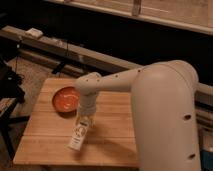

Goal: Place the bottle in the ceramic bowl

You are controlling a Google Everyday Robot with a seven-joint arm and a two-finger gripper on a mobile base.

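Observation:
The bottle (77, 136) is held at a slant over the wooden table (45, 135), its pale body pointing toward the front edge and its neck toward the arm. My gripper (85, 121) hangs straight down from the big white arm and is shut on the bottle's upper end. The orange-red ceramic bowl (65, 99) rests on the table just behind and left of the gripper, with nothing in it.
The white arm (160, 110) fills the right side of the view and hides the table's right part. A long low ledge (60, 47) with a white box runs behind the table. A dark stand (10, 82) is at the left.

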